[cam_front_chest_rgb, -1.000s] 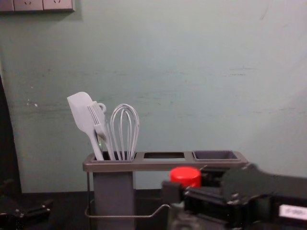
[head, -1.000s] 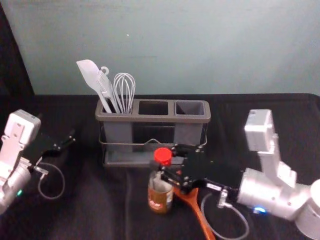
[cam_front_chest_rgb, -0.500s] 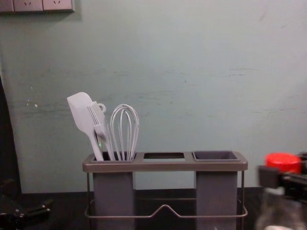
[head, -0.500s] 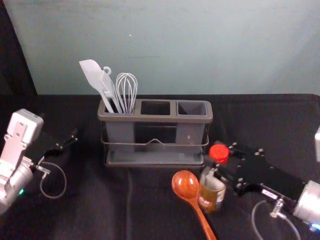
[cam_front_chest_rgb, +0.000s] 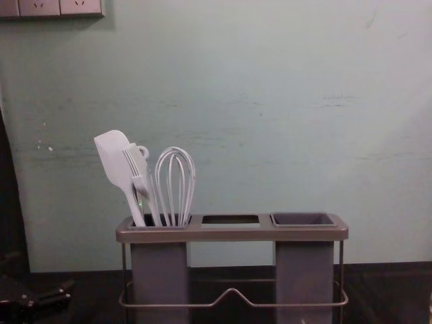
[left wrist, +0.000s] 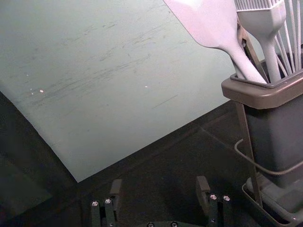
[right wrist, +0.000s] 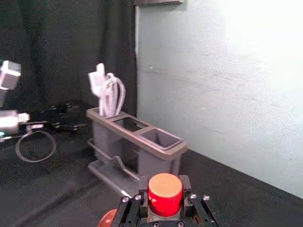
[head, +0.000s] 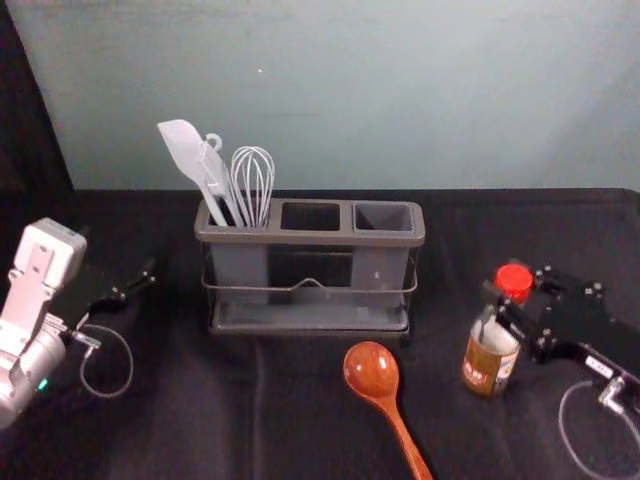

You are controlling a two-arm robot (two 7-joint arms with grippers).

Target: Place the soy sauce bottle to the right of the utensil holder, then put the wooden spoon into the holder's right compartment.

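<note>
Currently, note the soy sauce bottle (head: 487, 364) to the right of the utensil holder (head: 310, 238), pinched at the neck by the right gripper (head: 516, 296). Observe its red cap (head: 514, 280) and brown-and-white label. See the wooden spoon (head: 371, 370) lying in front of the holder. Find the spatula (cam_front_chest_rgb: 113, 158), brush (cam_front_chest_rgb: 138, 165) and whisk (cam_front_chest_rgb: 176, 182) in the left compartment. Locate the left gripper (head: 143, 278) left of the holder, fingers spread.

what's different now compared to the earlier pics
The soy sauce bottle has moved to the robot's right, from in front of the holder, past the wooden spoon, to beyond the holder's right end. The right claw carried it and hasn't let go. The spoon, the holder with its white utensils and the parked left claw stayed put.
</note>
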